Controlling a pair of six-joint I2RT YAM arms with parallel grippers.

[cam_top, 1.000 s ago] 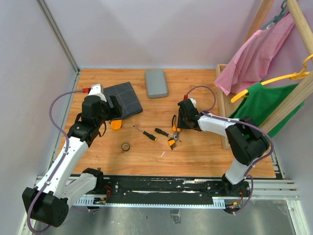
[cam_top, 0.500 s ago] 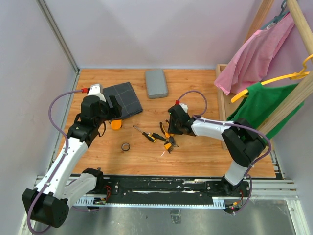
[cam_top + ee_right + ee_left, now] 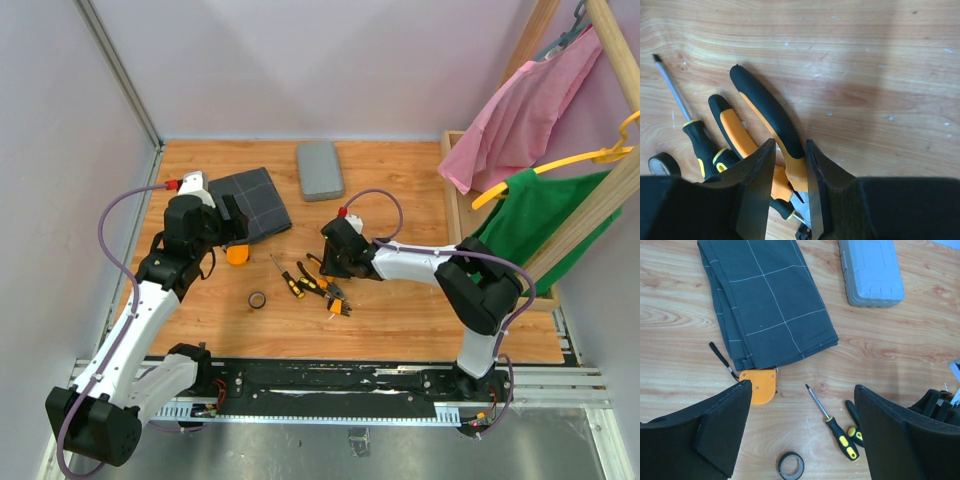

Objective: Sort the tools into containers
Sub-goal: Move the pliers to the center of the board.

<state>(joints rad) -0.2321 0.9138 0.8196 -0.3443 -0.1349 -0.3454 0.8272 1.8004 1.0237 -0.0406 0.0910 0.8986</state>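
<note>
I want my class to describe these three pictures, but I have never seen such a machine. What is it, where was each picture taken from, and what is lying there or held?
It is two robot arms bolted side by side at the near edge of a wooden table. One picture looks down from above and behind them; the other two come from a camera on each wrist. On the table lie a dark grey gridded fabric pouch, a closed light-grey plastic case, a small orange piece, a black tape ring and two black-and-yellow screwdrivers. The left arm's fingers stand open, holding nothing. The right arm's fingers are partly open around one handle of the orange-and-black pliers.
</note>
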